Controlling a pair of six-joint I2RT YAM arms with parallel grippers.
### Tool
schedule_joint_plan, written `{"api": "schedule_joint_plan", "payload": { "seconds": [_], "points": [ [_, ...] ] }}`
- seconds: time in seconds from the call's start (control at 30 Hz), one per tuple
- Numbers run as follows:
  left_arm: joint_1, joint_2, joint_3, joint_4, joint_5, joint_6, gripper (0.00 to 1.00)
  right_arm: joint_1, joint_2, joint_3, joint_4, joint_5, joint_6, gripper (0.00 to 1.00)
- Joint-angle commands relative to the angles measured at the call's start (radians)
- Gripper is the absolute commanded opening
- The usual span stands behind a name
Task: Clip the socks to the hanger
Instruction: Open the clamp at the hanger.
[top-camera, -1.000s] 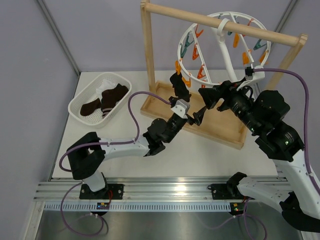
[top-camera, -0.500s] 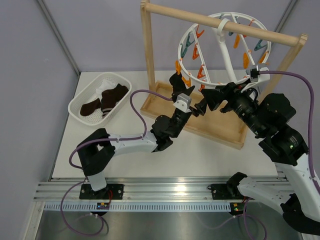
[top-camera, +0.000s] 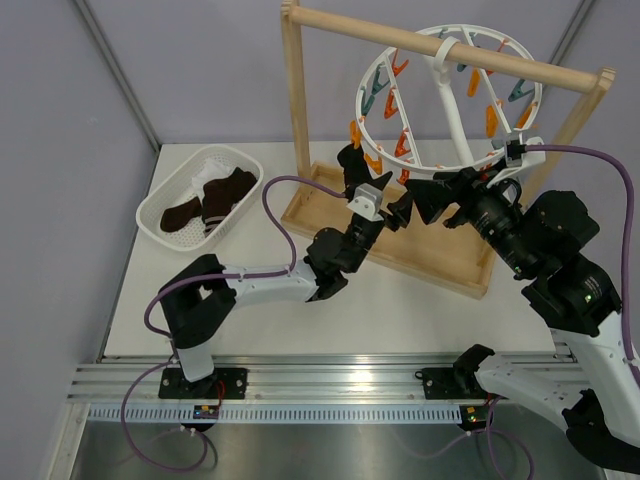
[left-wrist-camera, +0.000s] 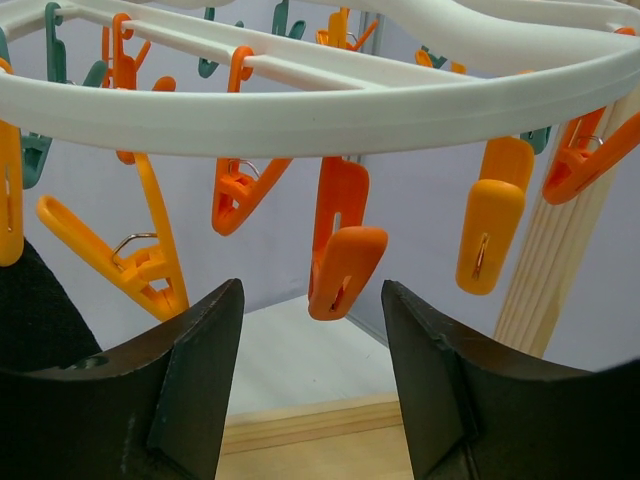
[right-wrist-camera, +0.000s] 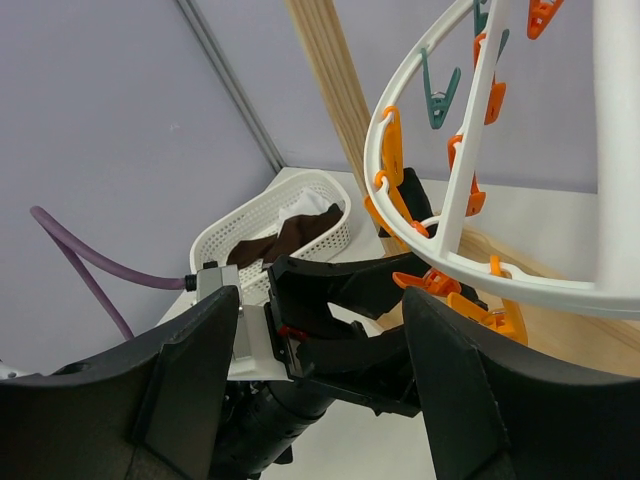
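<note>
The hanger (top-camera: 452, 110) is a white ring with orange and teal clips, hung on a wooden bar. A black sock (top-camera: 352, 165) hangs at its lower left rim, and its edge shows in the left wrist view (left-wrist-camera: 30, 310). My left gripper (top-camera: 392, 208) is raised just under the rim (left-wrist-camera: 300, 105). It is open (left-wrist-camera: 312, 300), with an orange clip's lower end hanging between the fingertips. My right gripper (top-camera: 425, 195) is open (right-wrist-camera: 320, 300) beside it, facing the left gripper and empty. More socks (top-camera: 228, 188) lie in the basket.
The white mesh basket (top-camera: 165, 195) stands at the table's back left, also seen in the right wrist view (right-wrist-camera: 225, 235). The wooden stand's post (top-camera: 297, 100) and base tray (top-camera: 440, 262) sit right behind both grippers. A purple cable (top-camera: 290, 185) loops over the left arm.
My left gripper has risen toward the hanger's lower rim and its jaws have narrowed. The right gripper has shifted slightly up and right, still open.
</note>
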Motion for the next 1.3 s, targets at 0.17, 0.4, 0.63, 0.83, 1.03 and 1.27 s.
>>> {"api": "schedule_joint_plan", "payload": {
  "seconds": [0.17, 0.4, 0.63, 0.83, 1.03, 1.27],
  "points": [
    [0.011, 0.005, 0.042, 0.111, -0.015, -0.022, 0.53, 0.007, 0.005, 0.014, -0.001, -0.033, -0.006, 0.74],
    [0.014, -0.009, 0.017, 0.121, -0.008, -0.034, 0.30, 0.006, 0.008, 0.014, -0.004, -0.035, -0.012, 0.74],
    [0.012, -0.113, -0.079, 0.086, 0.007, -0.064, 0.17, 0.006, 0.032, 0.012, -0.039, -0.056, -0.064, 0.74],
    [0.012, -0.280, -0.115, -0.142, 0.091, -0.088, 0.14, 0.007, 0.068, -0.003, -0.044, -0.096, -0.094, 0.73],
    [0.012, -0.365, -0.092, -0.351, 0.177, -0.127, 0.12, 0.007, 0.098, -0.014, -0.012, -0.167, -0.101, 0.73],
    [0.012, -0.367, -0.047, -0.467, 0.182, -0.129, 0.09, 0.006, 0.089, 0.060, -0.024, -0.176, -0.099, 0.73]
  ]
}}
